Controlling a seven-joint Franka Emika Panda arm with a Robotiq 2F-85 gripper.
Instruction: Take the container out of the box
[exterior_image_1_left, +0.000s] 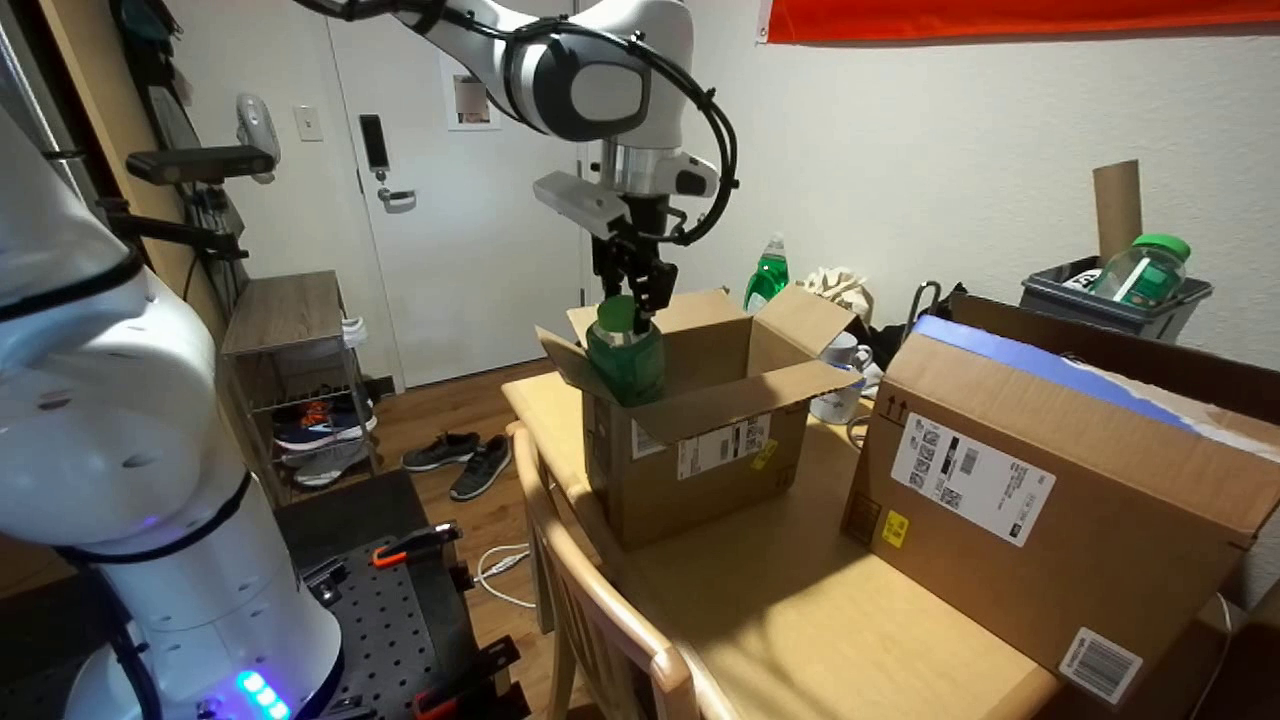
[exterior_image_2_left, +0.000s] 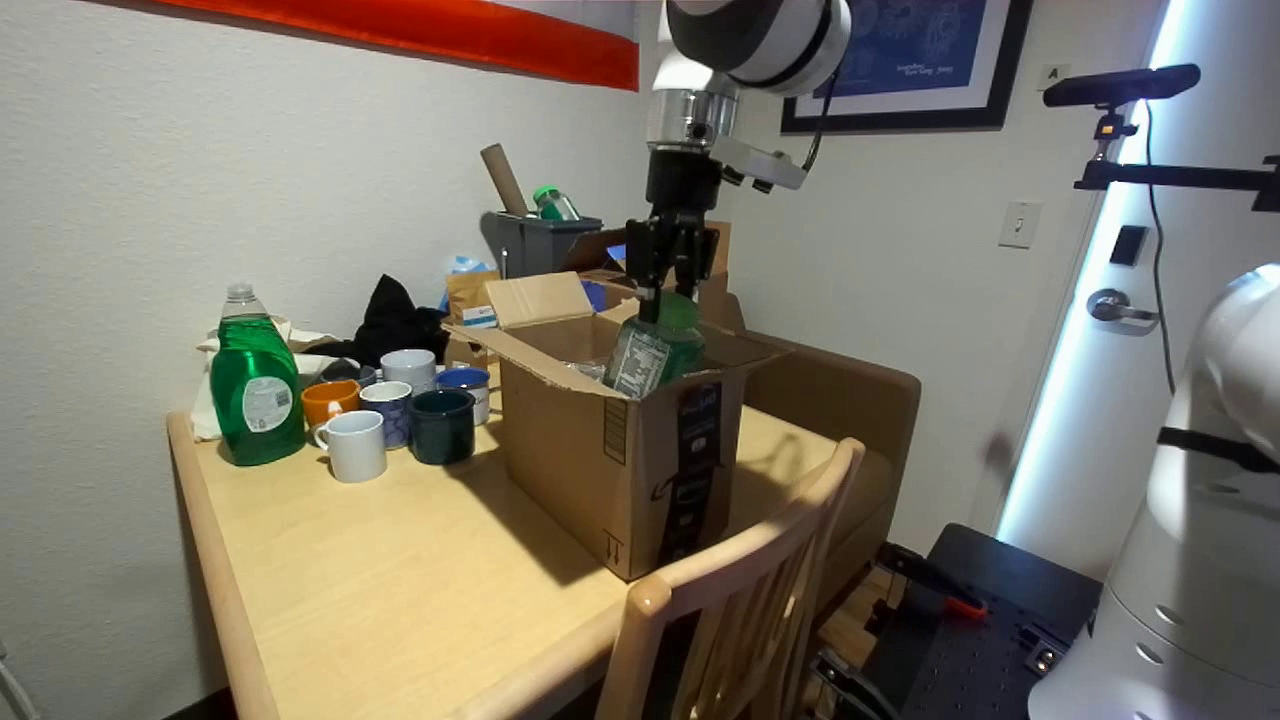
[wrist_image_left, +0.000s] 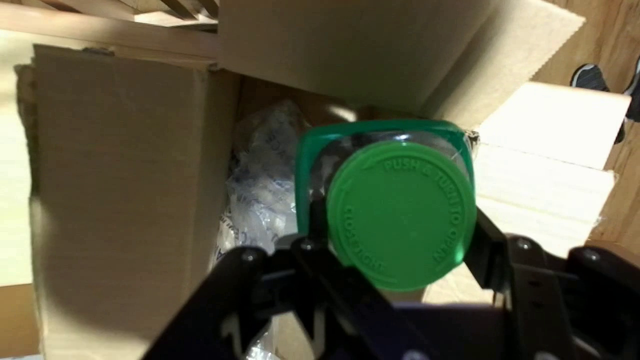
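Note:
The container (exterior_image_1_left: 628, 370) is a green plastic jar with a round green cap. It is tilted at the rim of the box (exterior_image_1_left: 700, 505), its body partly above the flaps, and its lower end is hidden by the box in an exterior view (exterior_image_2_left: 640, 358). My gripper (exterior_image_1_left: 628, 300) points down with its two black fingers on either side of the cap, shut on it. In the wrist view the cap (wrist_image_left: 402, 217) lies between the fingers. The box (exterior_image_2_left: 565, 460) stands on the table with its flaps up and out.
A larger carton (exterior_image_1_left: 1000, 530) stands beside the box. Clear plastic packing (wrist_image_left: 265, 185) lies inside the box. Several mugs (exterior_image_2_left: 357, 445) and a green soap bottle (exterior_image_2_left: 257, 390) stand on the table (exterior_image_2_left: 400, 580). A wooden chair (exterior_image_2_left: 745, 580) is against the table edge.

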